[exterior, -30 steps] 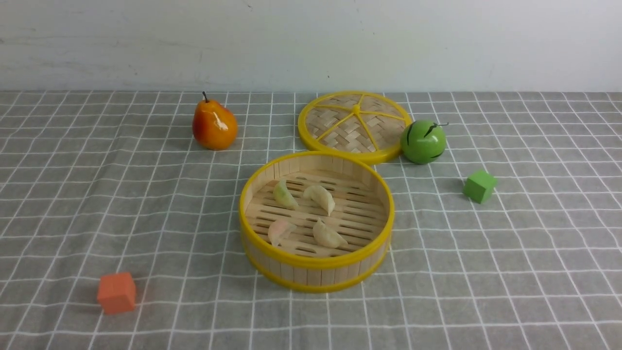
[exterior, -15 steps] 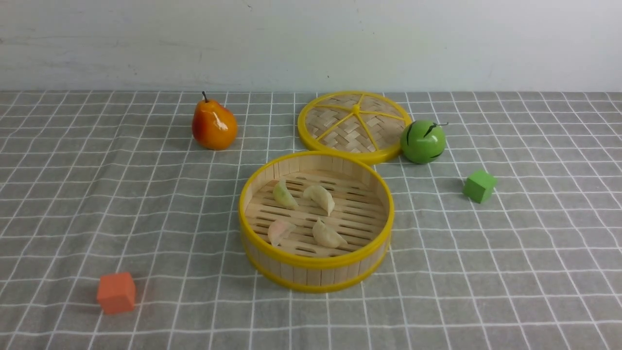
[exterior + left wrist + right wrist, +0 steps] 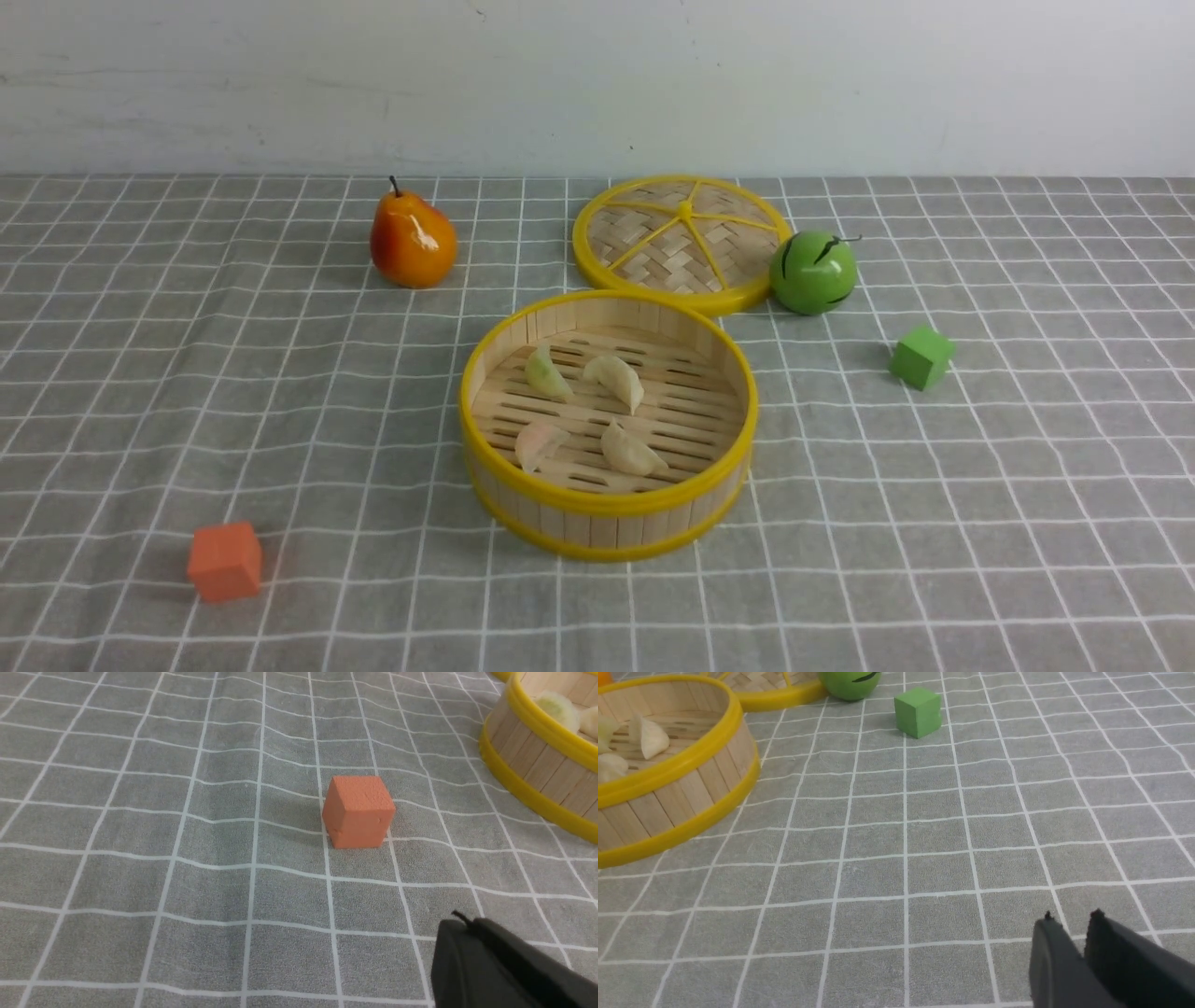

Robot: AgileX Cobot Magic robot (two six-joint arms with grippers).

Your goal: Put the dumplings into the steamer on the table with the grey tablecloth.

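Note:
The round bamboo steamer (image 3: 607, 509) stands mid-table on the grey tablecloth (image 3: 934, 541). Several dumplings lie on its slatted floor: a greenish one (image 3: 544, 373), a cream one (image 3: 616, 381), a pinkish one (image 3: 537, 445) and another cream one (image 3: 630, 451). Neither arm shows in the front view. In the left wrist view my left gripper (image 3: 460, 921) is shut and empty, low over the cloth, with the steamer (image 3: 528, 760) off to one side. My right gripper (image 3: 1071, 917) stands slightly open, nothing between its tips, away from the steamer (image 3: 668, 793).
An orange cube (image 3: 224, 560) sits at the front left, just ahead of the left gripper (image 3: 359, 811). A green cube (image 3: 921, 357) lies to the right. The woven lid (image 3: 677, 241), a green ball (image 3: 813, 271) and a pear (image 3: 411, 241) stand behind the steamer.

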